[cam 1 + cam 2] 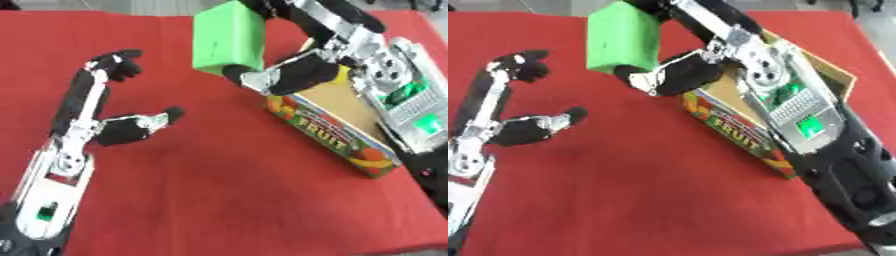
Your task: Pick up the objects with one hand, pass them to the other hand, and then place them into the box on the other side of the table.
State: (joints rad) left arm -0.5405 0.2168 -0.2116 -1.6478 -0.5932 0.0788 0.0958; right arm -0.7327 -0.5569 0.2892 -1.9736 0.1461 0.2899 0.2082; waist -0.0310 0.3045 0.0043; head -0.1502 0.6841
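Your box, cardboard with fruit print, sits right of centre on red tabletop; inside mostly hidden by your right arm, contents can't tell. Your right hand at top centre, thumb and fingers curled round green block, block lifted off tabletop just left of box. Your left hand at left, fingers spread wide, holding nothing, well apart from block.
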